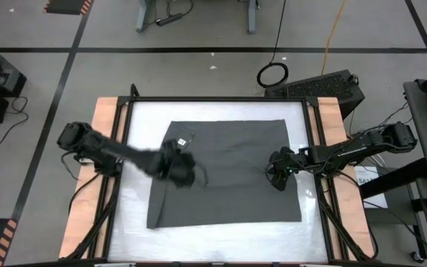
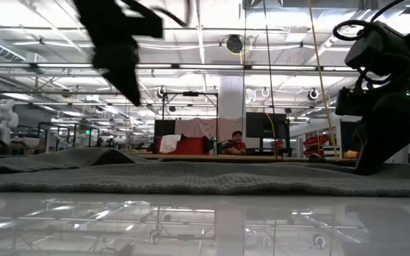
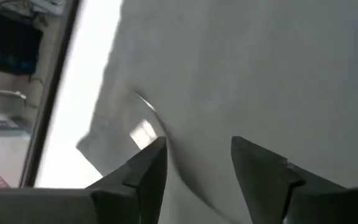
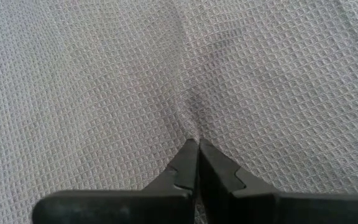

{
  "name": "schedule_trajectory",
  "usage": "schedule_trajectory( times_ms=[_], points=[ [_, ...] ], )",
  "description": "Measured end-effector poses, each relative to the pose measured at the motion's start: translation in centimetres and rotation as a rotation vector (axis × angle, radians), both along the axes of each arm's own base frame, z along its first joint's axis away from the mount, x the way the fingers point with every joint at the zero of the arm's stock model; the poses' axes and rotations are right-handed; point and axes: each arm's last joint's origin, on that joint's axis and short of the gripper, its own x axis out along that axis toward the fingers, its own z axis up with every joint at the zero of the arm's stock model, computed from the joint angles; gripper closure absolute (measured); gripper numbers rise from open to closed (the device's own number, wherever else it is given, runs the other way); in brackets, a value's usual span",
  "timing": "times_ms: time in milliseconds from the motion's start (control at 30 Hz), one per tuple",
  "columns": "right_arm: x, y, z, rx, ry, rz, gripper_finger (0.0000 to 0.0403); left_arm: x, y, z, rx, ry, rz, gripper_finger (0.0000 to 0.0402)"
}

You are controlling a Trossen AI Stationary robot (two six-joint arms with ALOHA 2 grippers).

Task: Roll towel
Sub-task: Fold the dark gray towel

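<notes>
Towel [image 1: 228, 174] lies flat on table [image 1: 124, 230], under both grippers. Left gripper [image 3: 197, 155]: fingers apart, raised over towel's edge. Right gripper [image 4: 197, 149]: fingers clenched, tips pressed on cloth.

Matt waffle-weave cloth towel [image 4: 179, 68] lies on a glossy white table [image 2: 205, 220].

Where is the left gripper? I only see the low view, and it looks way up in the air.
Observer: From above, the left gripper hangs over the towel, near its left side.
Operator: Is it holding the towel?
Observer: No. Its wrist view shows open fingers with nothing between, above a small fold.
Operator: What about the right one?
Observer: The right gripper is shut, tips pressed on the weave, pinning the towel's right side.
</notes>
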Motion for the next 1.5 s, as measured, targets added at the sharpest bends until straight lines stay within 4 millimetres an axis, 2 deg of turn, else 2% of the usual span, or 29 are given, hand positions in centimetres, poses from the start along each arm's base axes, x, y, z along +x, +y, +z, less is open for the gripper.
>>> schedule_trajectory(
  times_ms=[100,233,333,433,600,867,1067,1200,1500],
  points=[
    [0.0,0.0,0.0,0.0,0.0,0.0,0.0397,0.9,4.8,-0.5,-0.05,-0.024,0.059,0.0217],
    [0.0,0.0,0.0,-0.001,0.0,-0.001,0.0397,0.7,10.6,-2.1,-0.226,-0.122,0.169,0.0217],
    [0.0,0.0,0.0,-0.005,0.0,-0.001,0.0397,0.0,13.5,-3.1,-0.303,-0.209,0.252,0.0217],
    [0.0,0.0,0.0,-0.012,0.0,0.01,0.0397,-0.5,15.2,-3.5,-0.33,-0.259,0.31,0.0217],
    [0.0,-0.1,0.0,-0.033,-0.003,0.014,0.0397,-0.5,16.2,-4.3,-0.36,-0.311,0.318,0.0217],
    [0.1,-0.1,0.0,-0.043,-0.011,0.011,0.0397,0.3,16.8,-8.0,-0.361,-0.206,0.365,0.0217],
    [0.1,-0.1,0.0,-0.041,-0.011,0.008,0.0397,0.9,17.1,-8.6,-0.337,-0.199,0.376,0.022],
    [0.1,-0.1,0.0,-0.041,-0.012,0.008,0.0397,0.9,17.2,-8.6,-0.32,-0.195,0.383,0.025],
    [0.1,-0.1,0.0,-0.042,-0.014,0.007,0.0396,0.3,16.9,-8.7,-0.314,-0.109,0.346,0.0355]
  ],
)
